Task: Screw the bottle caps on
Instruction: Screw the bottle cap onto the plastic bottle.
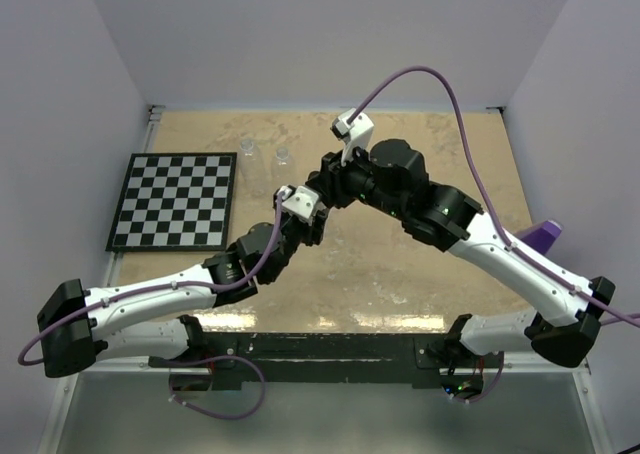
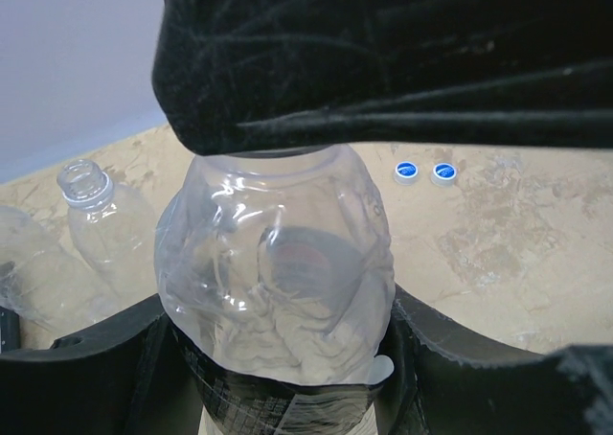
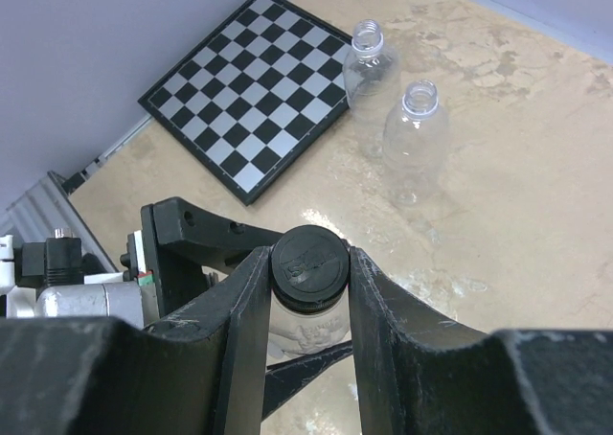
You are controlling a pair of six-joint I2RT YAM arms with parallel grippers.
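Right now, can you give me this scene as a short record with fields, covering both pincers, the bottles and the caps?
left pincer: shut on held bottle
right pincer: shut on black cap, which sits on the held bottle's neck
spare bottles: two, standing uncapped near the chessboard
blue caps: two, lying side by side on the table
black cap tightness: cannot tell

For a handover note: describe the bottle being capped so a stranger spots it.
Find the checkerboard; two open bottles stand beside it. Right of those, the left gripper holds a third bottle. Only it has a black cap, pinched by the right gripper.
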